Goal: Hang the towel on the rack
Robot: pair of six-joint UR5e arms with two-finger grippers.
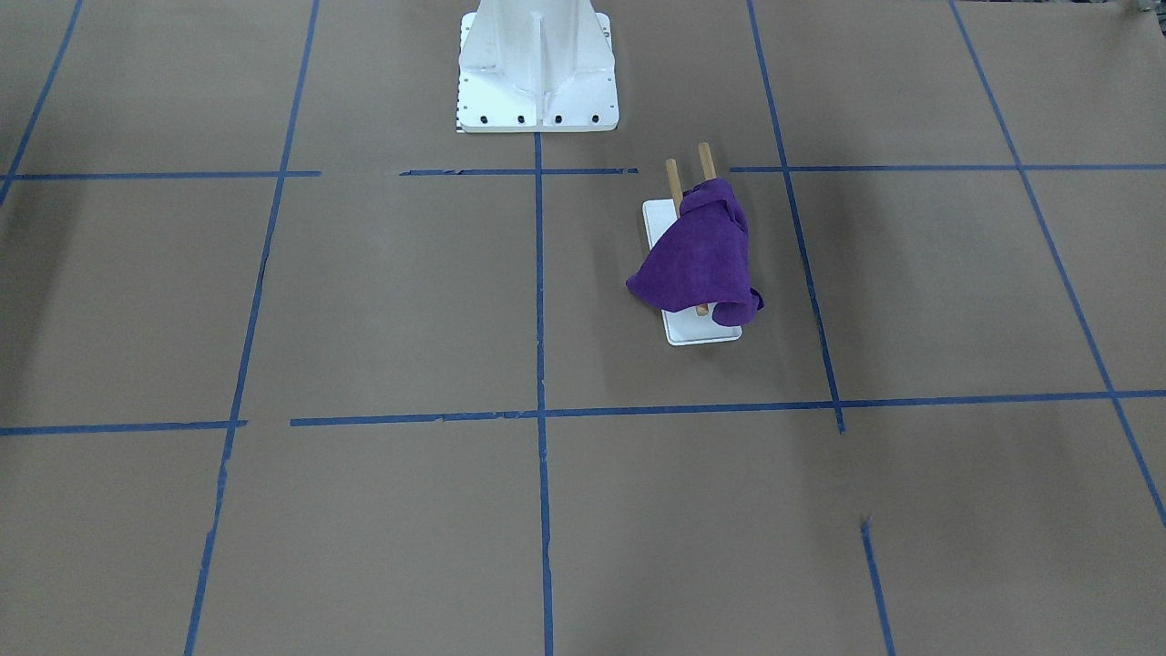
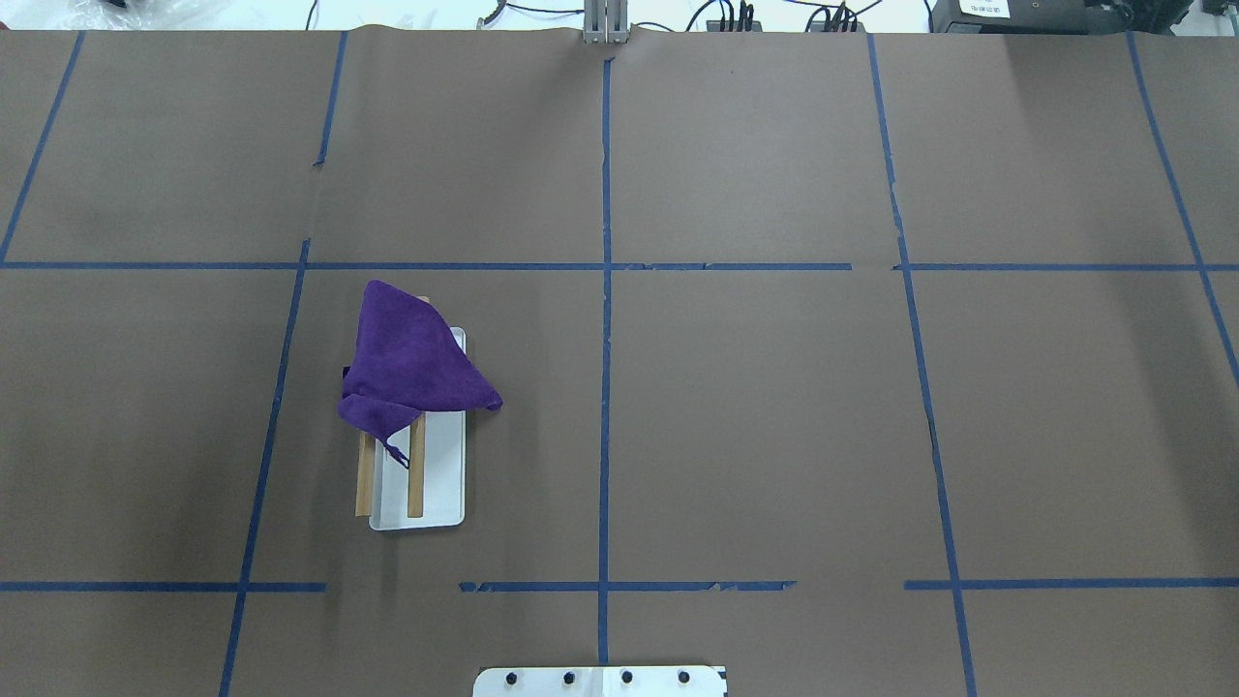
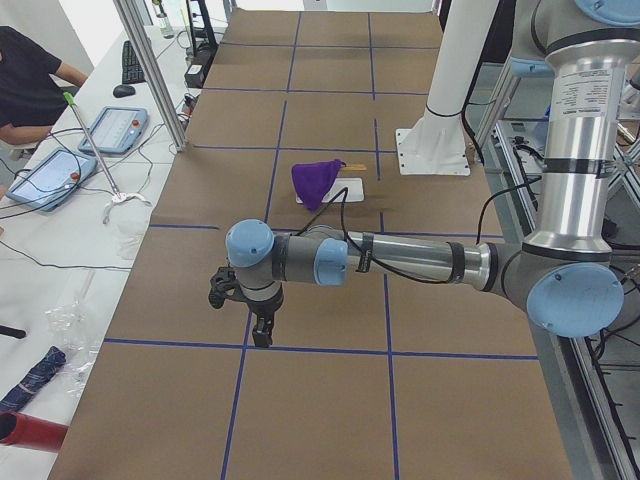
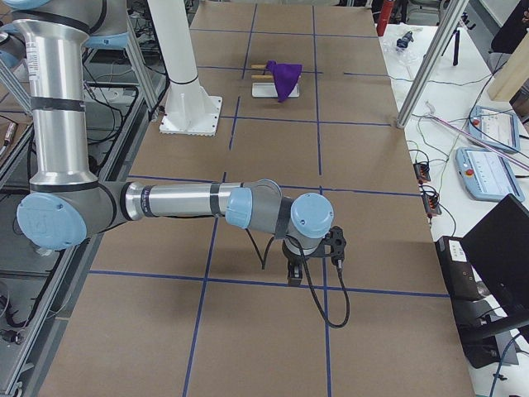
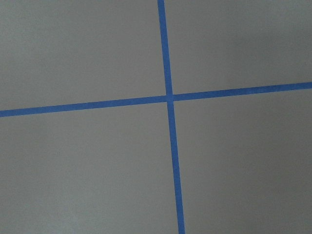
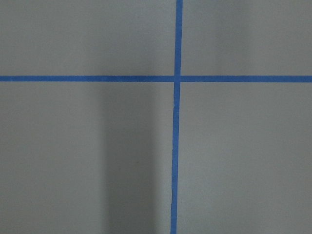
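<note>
I am looking across the wide brown paper-covered surface (image 2: 774,436) with its blue tape grid. Both arms are stretching low over it, the left arm (image 3: 400,262) and the right arm (image 4: 182,201), each well apart from the work. On my left half the rack (image 2: 440,474) is standing, two light-brown wooden dowels over a flat white base. The deep-purple soft cloth towel (image 2: 411,353) is draping over the far ends of both dowels, bunched there, while the near ends are showing bare. One corner is hanging out past the base on the inner side. I am judging the hang as good as done, so the step in hand is leaving it alone. If I am tidying it, I am going in slowly from above, pinching only that loose corner and drawing it along the dowels toward me. I am lifting lightly as I go, since the rack looks light enough to slide or tip. The left fingers (image 3: 262,335) and right fingers (image 4: 293,273) are showing only in the side views, so I cannot tell whether they are spread or pressed together. The wrist views are showing just paper and tape.
</note>
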